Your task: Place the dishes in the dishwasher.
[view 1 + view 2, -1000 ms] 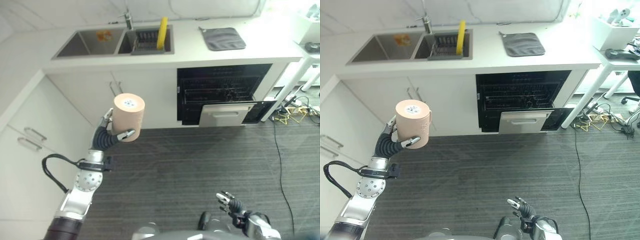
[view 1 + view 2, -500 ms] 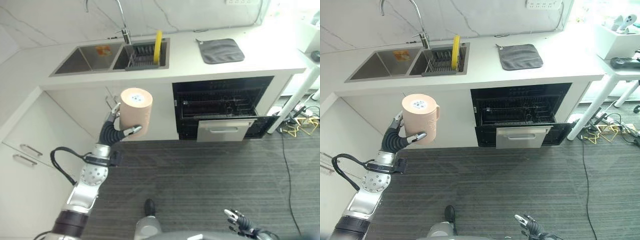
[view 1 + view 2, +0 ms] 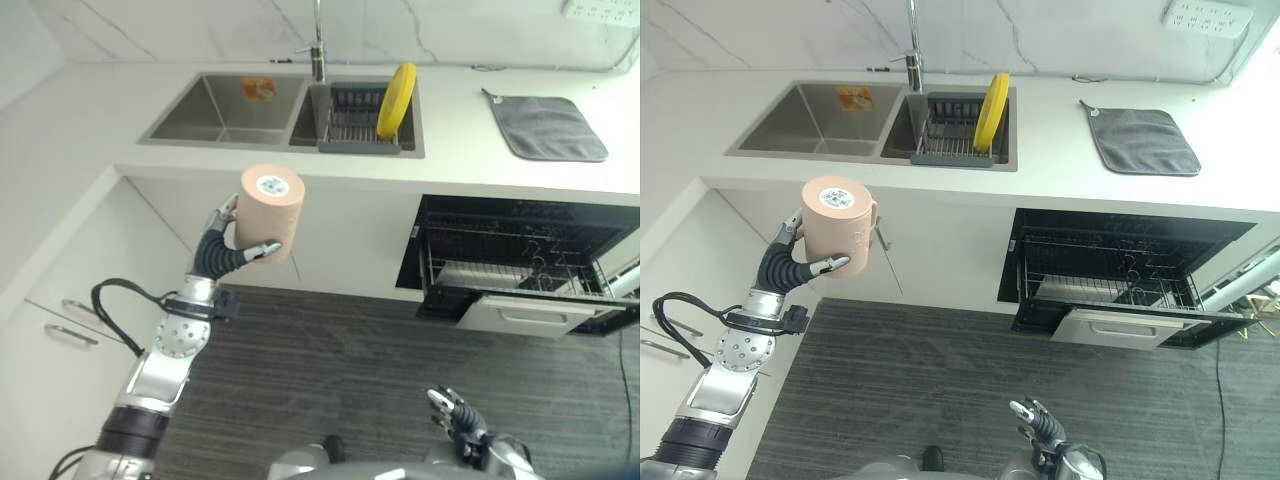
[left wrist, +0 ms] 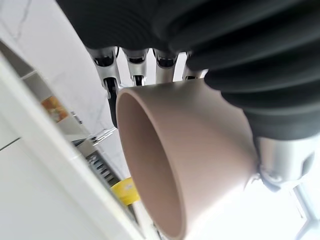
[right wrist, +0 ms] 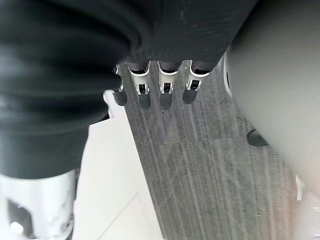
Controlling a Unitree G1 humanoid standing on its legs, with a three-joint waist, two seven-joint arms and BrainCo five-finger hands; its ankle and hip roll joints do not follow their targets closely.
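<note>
Left hand curled round matte peach-pink cup; keep it steady, carry toward open black dishwasher under tabletop's right end; right hand relaxed, empty

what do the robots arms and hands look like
Both arms are silver-grey metal. The left arm has a round perforated joint disc and a darker section lower down. Left hand and right hand have silver fingers with dark tips, with dark ribbed covers over wrist and back of hand.

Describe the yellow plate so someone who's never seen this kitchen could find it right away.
Find the double sink in the white counter. Its basin nearer the dishwasher holds a dark rack, and the yellow plate stands on edge in it, the only bright yellow item there.
</note>
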